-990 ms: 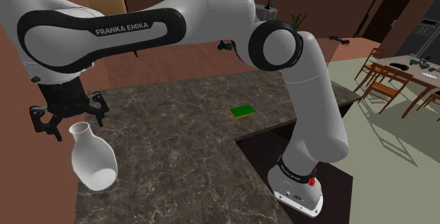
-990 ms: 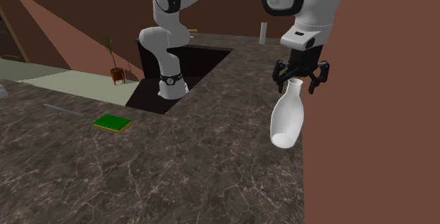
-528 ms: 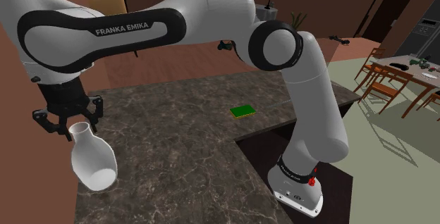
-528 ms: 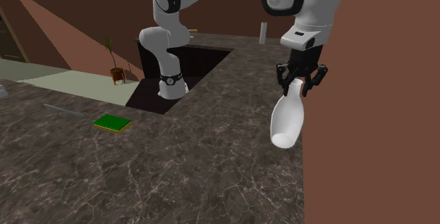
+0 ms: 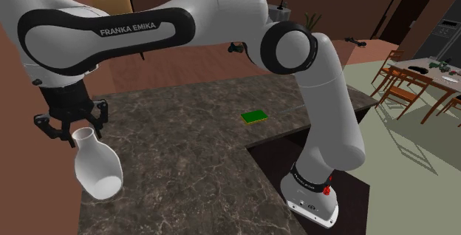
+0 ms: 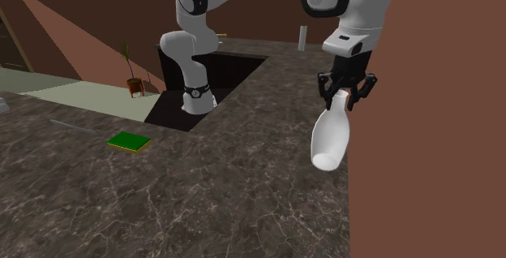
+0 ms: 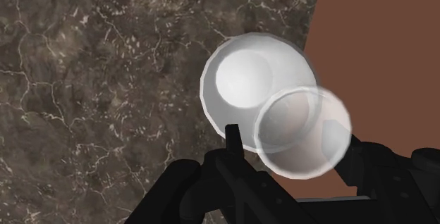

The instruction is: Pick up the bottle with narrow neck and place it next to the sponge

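Entries run from the shoulder view's left.
- Bottle (image 5: 97,171): white, narrow-necked, at the desk (image 5: 185,167) edge beside the brown wall (image 5: 33,189). Long axis near upright, neck uppermost.
- Jaws: directly above the bottle, drawn narrow and clasping its neck.
- Sponge (image 5: 255,117): green, flat, well apart, by the desk's opposite edge near the stand (image 5: 314,196).

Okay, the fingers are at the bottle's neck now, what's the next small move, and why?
Probably lift straight up a little. The fingers appear to clasp the neck of the white bottle, which rests on the counter close to the brown wall. A short vertical rise should clear the counter before carrying it toward the green sponge.
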